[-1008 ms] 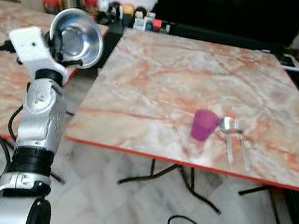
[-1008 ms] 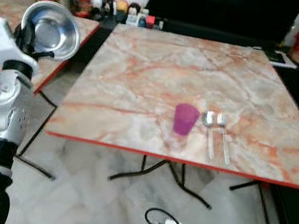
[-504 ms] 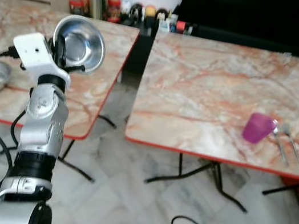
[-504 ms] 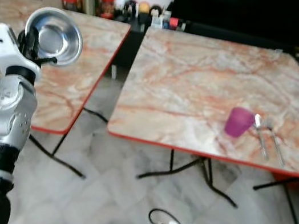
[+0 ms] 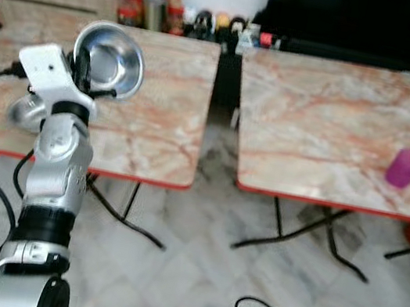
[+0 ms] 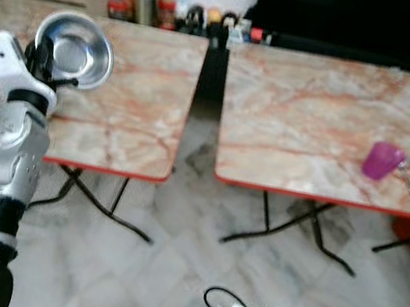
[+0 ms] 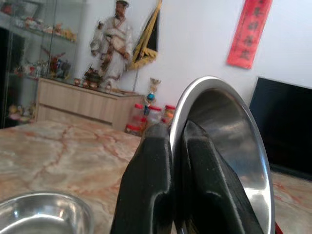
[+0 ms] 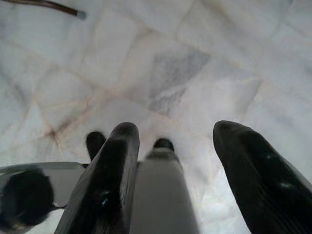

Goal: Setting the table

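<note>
- Pinching the rim of a steel bowl (image 5: 111,57), the left gripper (image 7: 178,146) holds it tilted above the left table (image 5: 156,113), at ten o'clock.
- Right gripper (image 8: 178,146) hangs spread over the floor (image 8: 195,63).
- Purple cup (image 5: 407,168) stands on the right table (image 5: 322,119), at two o'clock.

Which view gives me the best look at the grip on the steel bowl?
The left wrist view: the left gripper has its fingers pinching the steel bowl at its rim. Both eye views show the bowl held high, but the grip is small there.
</note>
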`<state>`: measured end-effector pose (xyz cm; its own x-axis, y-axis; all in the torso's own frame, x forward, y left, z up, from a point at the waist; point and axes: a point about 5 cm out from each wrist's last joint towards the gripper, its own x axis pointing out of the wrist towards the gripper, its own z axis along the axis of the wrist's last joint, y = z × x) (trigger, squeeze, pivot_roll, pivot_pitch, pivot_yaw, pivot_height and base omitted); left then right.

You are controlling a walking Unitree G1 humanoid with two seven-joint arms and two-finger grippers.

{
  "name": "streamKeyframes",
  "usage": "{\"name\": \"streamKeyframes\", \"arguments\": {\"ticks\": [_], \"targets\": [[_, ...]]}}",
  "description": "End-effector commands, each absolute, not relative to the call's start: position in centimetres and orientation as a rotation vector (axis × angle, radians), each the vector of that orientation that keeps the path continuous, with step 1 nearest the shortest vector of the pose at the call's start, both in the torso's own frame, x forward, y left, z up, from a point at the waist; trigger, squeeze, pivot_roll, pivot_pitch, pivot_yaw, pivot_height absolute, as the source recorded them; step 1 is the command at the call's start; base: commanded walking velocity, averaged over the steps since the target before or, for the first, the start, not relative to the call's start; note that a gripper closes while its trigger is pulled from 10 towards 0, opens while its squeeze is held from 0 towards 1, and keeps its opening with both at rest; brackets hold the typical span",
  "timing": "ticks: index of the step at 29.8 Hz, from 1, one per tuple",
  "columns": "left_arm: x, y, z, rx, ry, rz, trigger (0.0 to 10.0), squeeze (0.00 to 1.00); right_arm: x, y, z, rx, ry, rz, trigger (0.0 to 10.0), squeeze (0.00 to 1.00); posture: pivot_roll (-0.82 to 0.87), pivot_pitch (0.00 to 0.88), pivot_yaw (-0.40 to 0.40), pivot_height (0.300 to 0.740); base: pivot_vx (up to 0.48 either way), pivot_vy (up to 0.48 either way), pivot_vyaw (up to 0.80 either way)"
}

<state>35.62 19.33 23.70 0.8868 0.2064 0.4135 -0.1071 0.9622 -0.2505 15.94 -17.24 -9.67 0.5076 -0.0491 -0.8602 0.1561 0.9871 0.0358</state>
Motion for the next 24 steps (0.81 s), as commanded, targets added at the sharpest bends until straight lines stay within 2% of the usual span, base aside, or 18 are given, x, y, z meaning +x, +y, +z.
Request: {"name": "streamKeyframes", "arguments": {"ticks": [1, 20, 24], "targets": [[35.78, 19.18, 24.44, -0.207, -0.468, 0.151, 10.0, 0.00, 16.33, -17.09, -9.51, 0.127, 1.015, -0.133, 10.0, 0.00, 0.03, 0.000, 0.003, 0.740, 0.000, 0.480, 0.00], [35.70, 19.34, 24.14, -0.195, -0.450, 0.159, 10.0, 0.00, 16.56, -17.14, -9.41, 0.136, 1.007, -0.142, 10.0, 0.00, 0.04, 0.000, -0.009, 0.740, 0.000, 0.471, 0.00], [35.76, 19.22, 23.94, -0.166, -0.434, 0.153, 10.0, 0.00, 16.60, -17.16, -9.40, 0.135, 1.006, -0.140, 10.0, 0.00, 0.04, 0.000, -0.011, 0.740, 0.000, 0.000, 0.00]]}}
